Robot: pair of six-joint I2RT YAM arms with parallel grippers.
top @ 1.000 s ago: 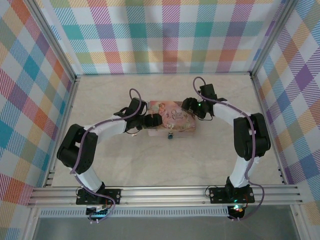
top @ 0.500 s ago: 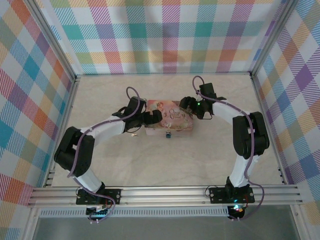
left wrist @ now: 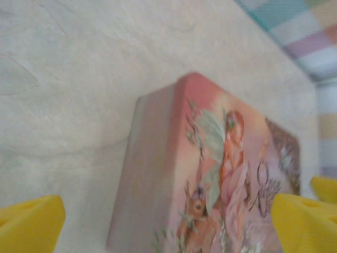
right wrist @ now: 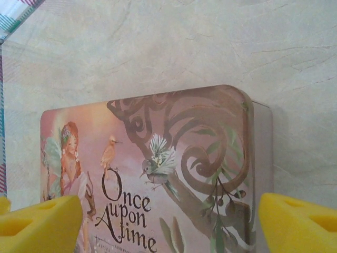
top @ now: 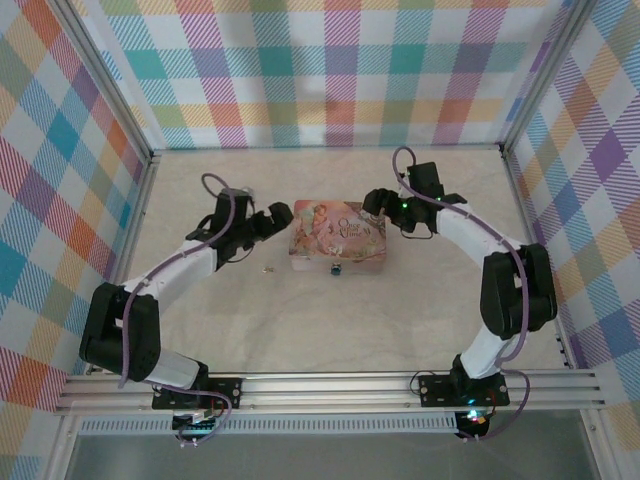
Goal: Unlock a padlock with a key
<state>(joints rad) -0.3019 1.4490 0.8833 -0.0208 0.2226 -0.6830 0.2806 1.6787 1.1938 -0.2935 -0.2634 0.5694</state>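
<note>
Left gripper is spread wide and empty, just left of the tin. Right gripper is also spread and empty, at the tin's far right corner. The padlock sits against the tin's near side, apart from both. The key lies off the tin's near-left corner, nearer the left gripper.

Left arm and right arm: white links, black joint housings. Purple cable trails behind each tool. Finger pads yellow, wedge-shaped. Green light just behind right tool.
</note>
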